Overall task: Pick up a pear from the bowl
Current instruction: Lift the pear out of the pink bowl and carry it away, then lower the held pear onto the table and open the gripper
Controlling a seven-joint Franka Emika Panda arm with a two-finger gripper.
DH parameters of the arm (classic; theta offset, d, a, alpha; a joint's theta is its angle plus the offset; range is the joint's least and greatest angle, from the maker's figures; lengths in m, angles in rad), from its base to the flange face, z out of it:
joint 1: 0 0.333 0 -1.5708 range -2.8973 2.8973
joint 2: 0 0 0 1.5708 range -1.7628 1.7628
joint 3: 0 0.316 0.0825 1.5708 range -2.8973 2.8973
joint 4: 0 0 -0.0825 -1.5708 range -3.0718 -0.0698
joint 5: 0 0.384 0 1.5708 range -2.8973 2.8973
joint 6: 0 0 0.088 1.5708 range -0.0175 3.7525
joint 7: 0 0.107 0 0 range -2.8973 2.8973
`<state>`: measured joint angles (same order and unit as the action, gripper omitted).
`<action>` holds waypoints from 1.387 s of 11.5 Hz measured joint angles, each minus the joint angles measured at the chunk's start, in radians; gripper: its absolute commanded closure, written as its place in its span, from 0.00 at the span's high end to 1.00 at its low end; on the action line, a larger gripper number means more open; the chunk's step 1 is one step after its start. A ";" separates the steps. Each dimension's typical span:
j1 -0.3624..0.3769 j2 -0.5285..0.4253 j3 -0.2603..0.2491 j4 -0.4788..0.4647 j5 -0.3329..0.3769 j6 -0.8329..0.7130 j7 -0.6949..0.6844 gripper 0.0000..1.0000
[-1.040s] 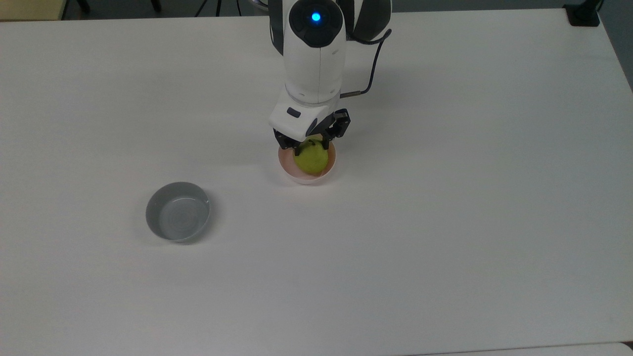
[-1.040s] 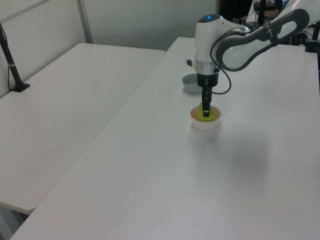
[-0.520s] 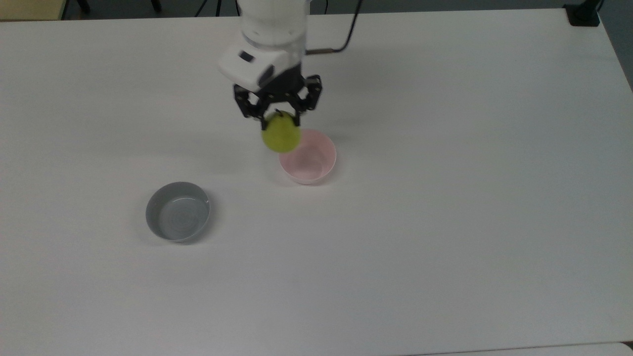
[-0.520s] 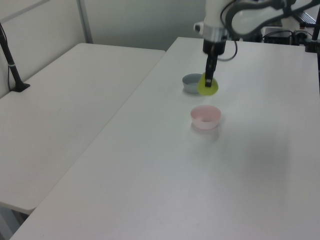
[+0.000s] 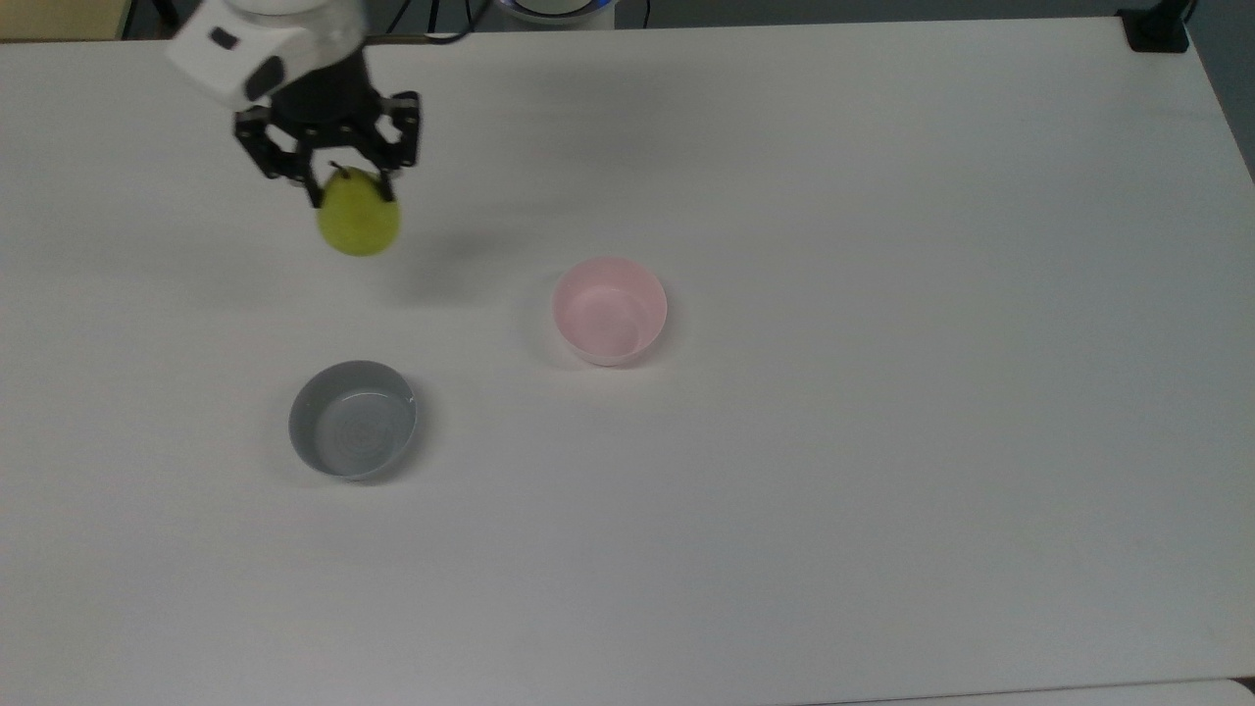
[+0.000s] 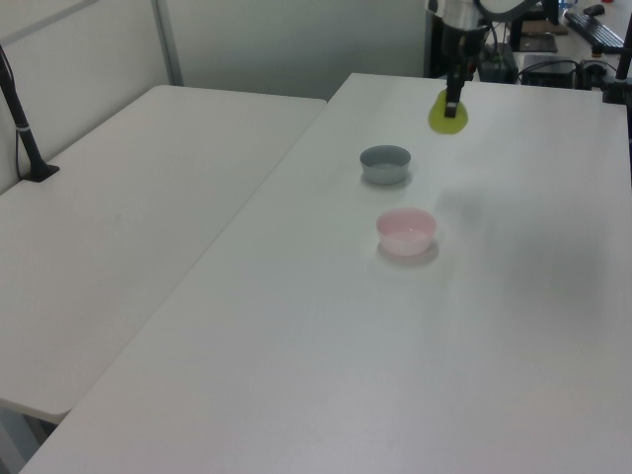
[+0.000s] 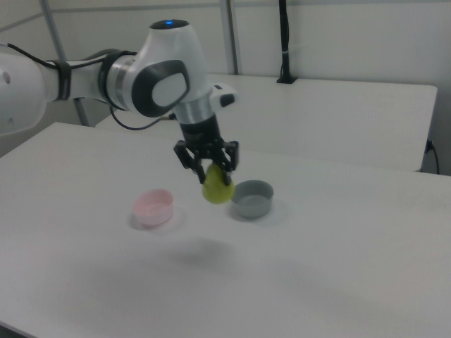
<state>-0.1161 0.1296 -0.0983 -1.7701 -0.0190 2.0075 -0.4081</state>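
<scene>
The yellow-green pear (image 5: 359, 225) (image 6: 449, 116) (image 7: 218, 189) hangs in the air well above the table, held at its top by my gripper (image 5: 344, 186) (image 7: 211, 171), which is shut on it. The pale pink bowl (image 5: 609, 310) (image 6: 406, 230) (image 7: 154, 207) stands with nothing in it near the table's middle. In the top view the pear is far up and to the left of the bowl. In the right view it hangs between the pink bowl and the grey one.
A grey bowl (image 5: 352, 419) (image 6: 384, 163) (image 7: 251, 198) with nothing in it stands at the top view's lower left of the pink one. A black clamp (image 5: 1157, 27) sits at the table's far corner in the top view. A second white table (image 6: 128, 188) adjoins.
The pear was lifted out of the pink bowl and carried up and to the top view's left, well away from the bowl. Both bowls stayed put.
</scene>
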 measured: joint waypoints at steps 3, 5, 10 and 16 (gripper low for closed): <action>-0.117 0.025 -0.010 -0.001 0.000 0.019 -0.138 0.05; -0.156 0.080 -0.010 -0.004 0.000 0.090 -0.154 0.05; -0.166 0.225 -0.009 -0.004 0.003 0.240 -0.154 0.05; -0.166 0.260 -0.008 -0.003 0.004 0.255 -0.152 1.00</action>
<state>-0.2819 0.3892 -0.1063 -1.7731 -0.0153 2.2627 -0.5601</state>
